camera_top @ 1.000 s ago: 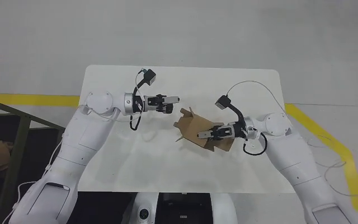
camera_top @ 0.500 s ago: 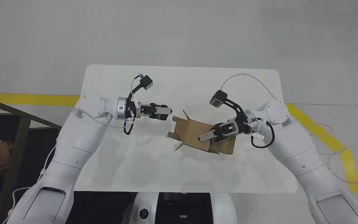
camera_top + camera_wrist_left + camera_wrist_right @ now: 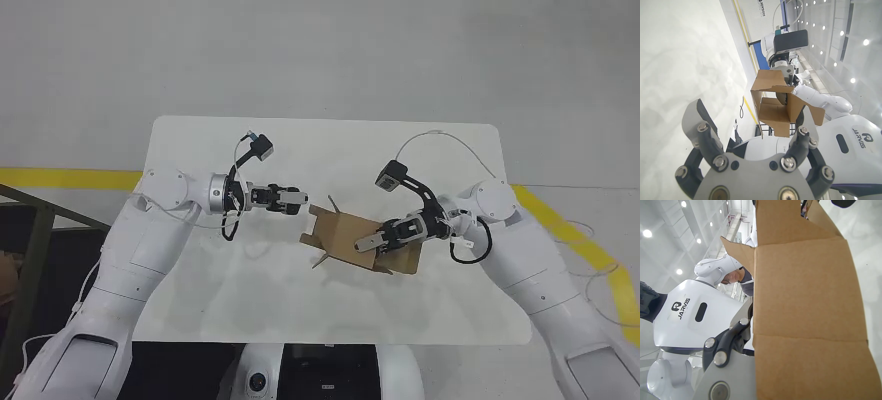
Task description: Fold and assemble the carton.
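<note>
Left jaws are standing wide apart and holding nothing, pointing at the carton's open end from just short of it, clear of the cardboard. Ahead of them the carton (image 3: pixel 772 111) is lying on its side as an open tube over the middle of the tabletop (image 3: pixel 400 150). Its flaps (image 3: pixel 813 115) are splaying outward around the mouth facing the left arm. Whether the lowest flap is touching the surface I cannot tell.

Beyond that mouth, at the carton's far end, the right jaws are pinching one side wall. One finger (image 3: pixel 744 313) is lying along the outside of that wall, and a dark shape inside the tube looks like its partner. I am therefore judging them to be clamped on the wall and carrying the carton.

The carton is looking light, thin and fairly stiff across each panel, and willing to bend only along its scored creases. A hard squeeze mid-panel would probably dent it or skew the tube. The free jaws would likely do best taking a flap close to its crease, or pressing it inward with a flat finger. The far-end grip is bracing the tube against that push.
</note>
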You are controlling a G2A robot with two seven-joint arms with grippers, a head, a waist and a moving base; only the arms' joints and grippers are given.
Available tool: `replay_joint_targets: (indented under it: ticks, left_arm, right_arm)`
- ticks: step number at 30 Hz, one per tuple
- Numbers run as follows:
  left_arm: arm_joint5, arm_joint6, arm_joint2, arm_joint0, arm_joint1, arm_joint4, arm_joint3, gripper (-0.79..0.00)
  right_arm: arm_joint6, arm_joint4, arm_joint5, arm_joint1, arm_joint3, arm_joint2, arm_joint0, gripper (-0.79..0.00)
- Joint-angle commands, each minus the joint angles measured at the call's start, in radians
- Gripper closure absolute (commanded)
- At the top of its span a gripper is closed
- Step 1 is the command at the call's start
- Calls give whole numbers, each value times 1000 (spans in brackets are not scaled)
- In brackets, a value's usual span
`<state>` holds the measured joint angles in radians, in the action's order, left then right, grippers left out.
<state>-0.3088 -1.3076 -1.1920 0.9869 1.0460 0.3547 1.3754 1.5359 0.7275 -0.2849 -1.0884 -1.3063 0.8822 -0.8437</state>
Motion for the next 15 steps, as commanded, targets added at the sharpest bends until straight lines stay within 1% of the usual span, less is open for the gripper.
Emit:
replay_joint_targets:
  ticks: [1, 9, 12, 15]
  left_arm:
    - [0, 0, 0, 0, 0, 0, 0, -785]
    - [0, 0, 0, 0, 0, 0, 0, -785]
    - [-4, 57, 3, 10, -1, -46, 27, -785]
    - [-50, 89, -10, 18, -4, -67, 39, -785]
  right_arm:
    - [0, 0, 0, 0, 0, 0, 0, 0]
    - [0, 0, 0, 0, 0, 0, 0, 0]
    - [0, 0, 0, 0, 0, 0, 0, 0]
    - [-15, -30, 20, 1, -7, -2, -4, 0]
